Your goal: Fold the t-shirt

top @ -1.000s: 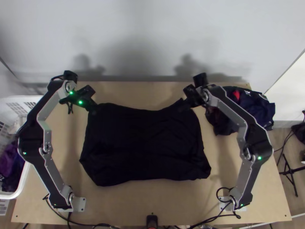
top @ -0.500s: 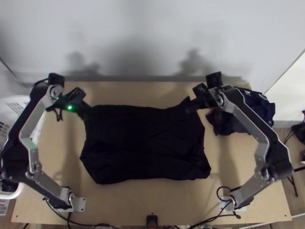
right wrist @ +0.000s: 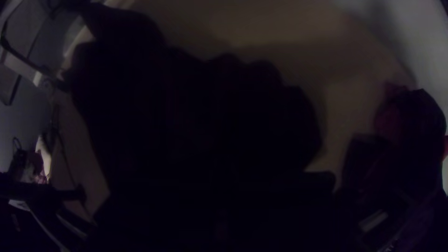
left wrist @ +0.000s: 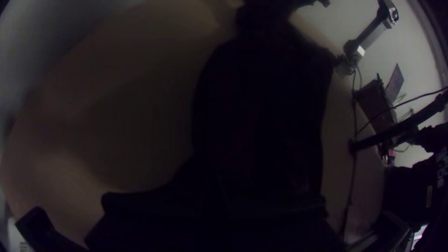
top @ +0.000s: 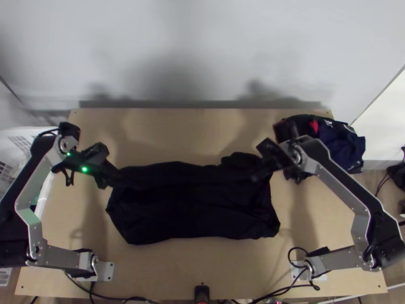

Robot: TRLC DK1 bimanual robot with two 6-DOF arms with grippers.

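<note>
So that the far edge can be brought over evenly, the black t-shirt (top: 192, 202) appears to be held near both of its far corners at once. It is laid widthways across the middle of the wooden table (top: 202, 258), its broad near part resting flat enough to serve as a base for the fold. At the far left corner, cloth is clamped by the left gripper (top: 115, 178), its fingers pressed together on the fabric as far as the dim pictures can be read. The far right corner is gripped likewise by the right gripper (top: 260, 174) — again judged in poor light — and a rounded bulge of slack cloth is seen just beside it.

With the two grips set well apart, the span between them can be controlled without the middle being handled. The step in hand is judged to be a fold towards the near edge, with the final shape yet to be made. For the next move, both corners should be lowered at the same pace; if one is led ahead, the fold may be skewed or the bulge trapped as a crease.

Beyond the right side, a pile of clothes (top: 341, 142) is set apart from the shirt, presumably so that folding room is left. A white laundry basket (top: 20, 144) is placed at the table's left side, within easy reach.
</note>
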